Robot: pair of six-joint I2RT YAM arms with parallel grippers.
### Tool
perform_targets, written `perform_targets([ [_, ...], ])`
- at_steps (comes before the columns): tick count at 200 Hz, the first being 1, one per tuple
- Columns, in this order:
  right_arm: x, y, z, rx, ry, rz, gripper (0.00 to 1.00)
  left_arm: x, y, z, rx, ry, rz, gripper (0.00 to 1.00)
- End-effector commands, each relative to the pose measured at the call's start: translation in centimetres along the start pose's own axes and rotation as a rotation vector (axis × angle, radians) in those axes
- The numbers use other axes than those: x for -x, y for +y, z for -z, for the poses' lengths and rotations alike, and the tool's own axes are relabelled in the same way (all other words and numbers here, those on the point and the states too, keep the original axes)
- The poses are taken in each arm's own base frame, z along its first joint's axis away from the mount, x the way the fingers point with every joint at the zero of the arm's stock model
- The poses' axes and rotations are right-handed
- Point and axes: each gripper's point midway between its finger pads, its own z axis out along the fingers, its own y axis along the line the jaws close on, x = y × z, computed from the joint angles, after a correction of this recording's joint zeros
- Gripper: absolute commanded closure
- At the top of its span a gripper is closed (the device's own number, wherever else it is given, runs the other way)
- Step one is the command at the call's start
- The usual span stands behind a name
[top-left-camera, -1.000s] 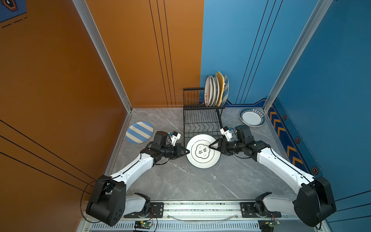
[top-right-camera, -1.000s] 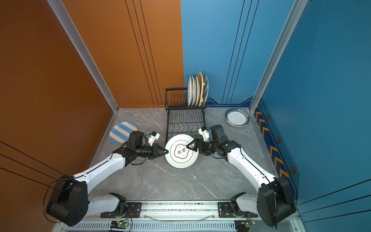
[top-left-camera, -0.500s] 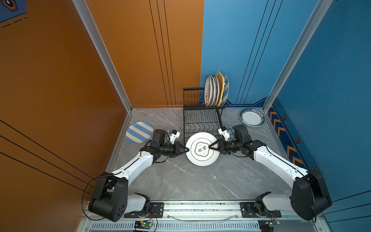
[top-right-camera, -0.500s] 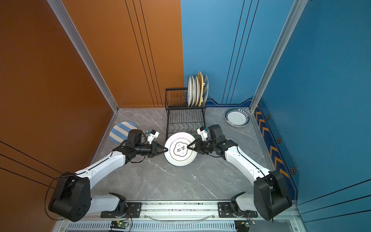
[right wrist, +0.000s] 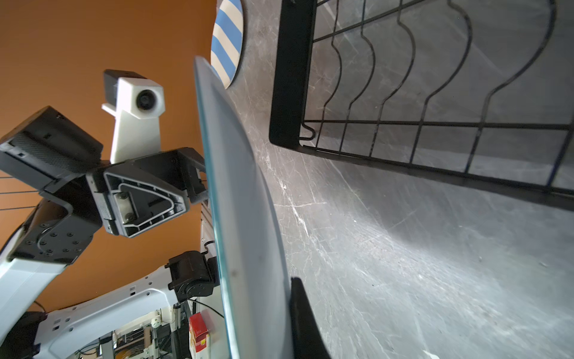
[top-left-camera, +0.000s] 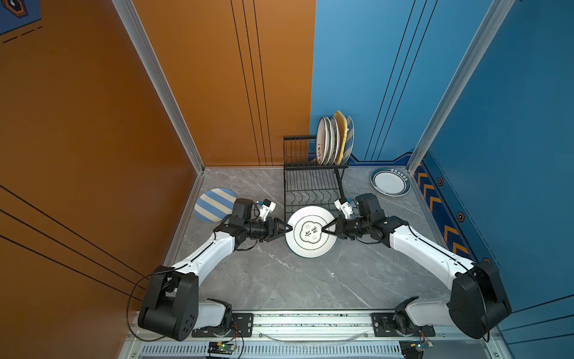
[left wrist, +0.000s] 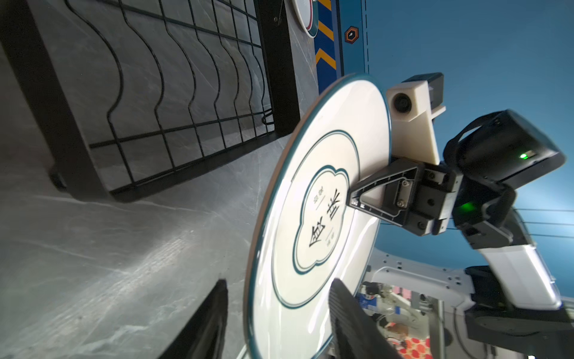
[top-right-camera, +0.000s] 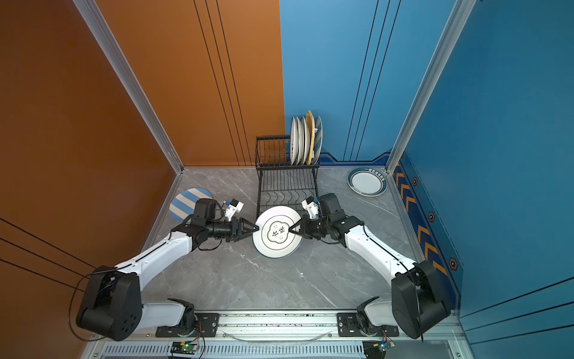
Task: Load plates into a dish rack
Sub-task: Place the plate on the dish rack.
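Note:
A white plate [top-left-camera: 311, 245] [top-right-camera: 277, 248] with a teal rim and a printed centre hangs tilted above the table, just in front of the dish rack [top-left-camera: 310, 186] [top-right-camera: 285, 186]. My right gripper [top-left-camera: 323, 230] [top-right-camera: 290, 231] is shut on its right rim; in the right wrist view one finger [right wrist: 299, 298] presses the plate's grey underside [right wrist: 242, 186] and the other is hidden. My left gripper [top-left-camera: 290, 228] [left wrist: 278, 283] stands open, its jaws on either side of the plate's left rim [left wrist: 341, 124]. Several plates [top-left-camera: 334, 141] [top-right-camera: 306, 141] stand upright in the rack's upper tier.
A blue-and-cream striped plate [top-left-camera: 214, 205] [top-right-camera: 186, 202] lies flat at the left wall, behind my left arm. A teal-rimmed plate [top-left-camera: 389, 181] [top-right-camera: 367, 181] lies at the back right corner. The rack's wavy lower tier [left wrist: 186, 93] [right wrist: 435, 93] holds nothing.
My right gripper has closed on the plate's right rim and my left gripper has opened off its left rim. The plate has shifted slightly toward the rack.

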Motion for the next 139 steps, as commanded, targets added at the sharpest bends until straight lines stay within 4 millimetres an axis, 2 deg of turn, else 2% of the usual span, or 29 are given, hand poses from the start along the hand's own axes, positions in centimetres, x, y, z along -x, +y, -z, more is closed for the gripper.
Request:
perform_targets([
  [1,2.0,2.1,2.8,-0.105,-0.102,0.131,1.00,0.9,0.4,1.7,0.074,-0.042,-0.028,0.25],
  [23,3.5,2.7,4.7,-0.254,-0.188,0.202,1.00,1.8,1.4,2.7,0.147,-0.087,-0.022,0.15],
  [29,3.9,2.9,5.2,-0.291,-0.212,0.218,1.00,2.0,1.8,2.9,0.175,-0.099,-0.021,0.09],
  [64,7.0,5.6,8.8,-0.473,-0.408,0.302,1.00,2.9,3.7,4.0,0.312,-0.150,-0.022,0.01],
  [94,9.9,8.3,11.7,-0.588,-0.574,0.342,1.00,2.9,4.7,3.8,0.348,-0.150,-0.012,0.02],
  [100,9.9,9.4,11.5,-0.595,-0.588,0.370,1.00,2.9,4.8,3.8,0.353,-0.150,-0.013,0.02],
  [135,13.1,13.4,12.8,-0.713,-0.741,0.468,1.00,3.0,5.1,3.6,0.372,-0.148,-0.021,0.02],
  [139,13.7,14.5,13.4,-0.714,-0.775,0.475,1.00,3.0,5.2,3.6,0.375,-0.147,-0.021,0.02],
])
